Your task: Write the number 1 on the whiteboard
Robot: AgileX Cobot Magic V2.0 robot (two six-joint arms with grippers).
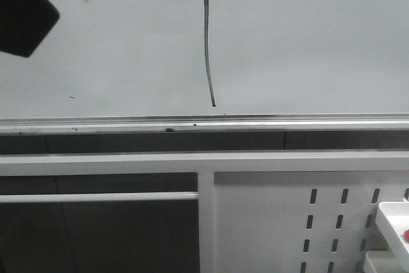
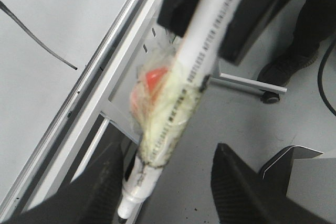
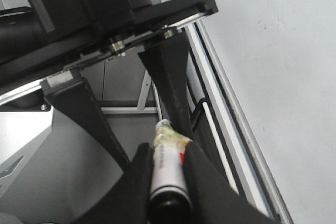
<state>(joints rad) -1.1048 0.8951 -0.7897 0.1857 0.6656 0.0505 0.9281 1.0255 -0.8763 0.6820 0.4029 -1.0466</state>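
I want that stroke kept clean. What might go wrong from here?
The marker is shut in the right gripper, and the open left gripper brackets it, so a sideways move by either arm may knock it. The bulky tape wad might snag. A swing toward the whiteboard could smear the number 1.

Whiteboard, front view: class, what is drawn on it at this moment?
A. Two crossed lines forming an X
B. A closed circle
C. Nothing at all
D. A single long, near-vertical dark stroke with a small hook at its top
D: the whiteboard carries the number 1, one thin, slightly curved dark stroke running from a small hook at the top down toward the silver rail.
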